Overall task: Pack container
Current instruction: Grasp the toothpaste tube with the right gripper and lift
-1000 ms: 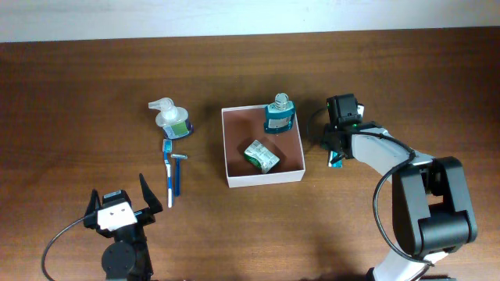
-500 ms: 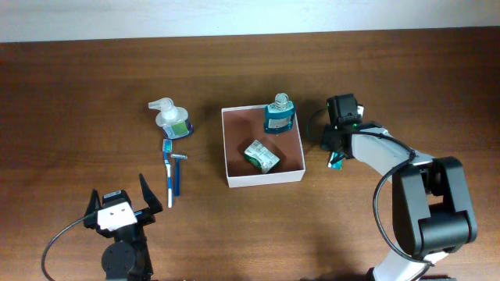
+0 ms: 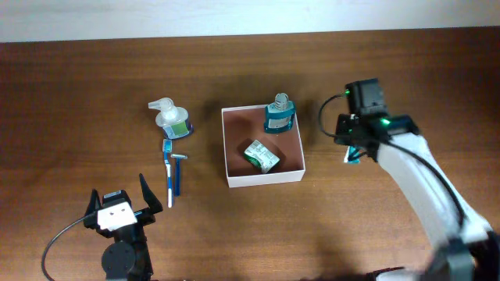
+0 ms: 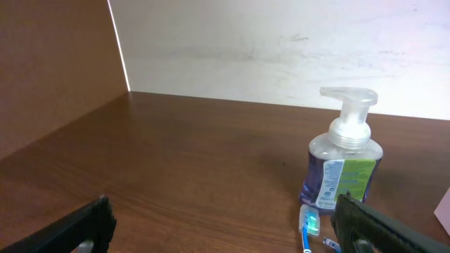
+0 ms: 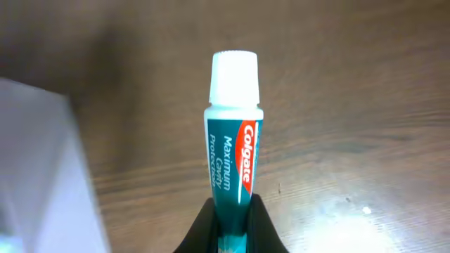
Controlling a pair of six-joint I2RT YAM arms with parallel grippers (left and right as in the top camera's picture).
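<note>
The container [image 3: 264, 178] is a square white-walled box with a reddish-brown bottom at the table's middle. Inside it stand a teal bottle [image 3: 279, 115] and a green packet [image 3: 261, 155]. My right gripper [image 3: 352, 153] is shut on a teal Colgate toothpaste tube [image 5: 233, 165], held above the table just right of the container, whose white wall [image 5: 39, 176] shows at the left of the right wrist view. My left gripper [image 3: 119, 208] is open and empty near the front left edge. A soap pump bottle [image 3: 170, 119], a toothbrush [image 3: 168, 172] and a razor [image 3: 177, 165] lie left of the container.
The soap pump bottle [image 4: 342, 158] and toothbrush head [image 4: 310, 223] also show ahead of my left gripper [image 4: 225, 232] in the left wrist view. A pale wall runs along the table's far edge.
My right arm has lifted and moved right and slightly back, carrying the toothpaste tube off the table. The left arm has not moved.
</note>
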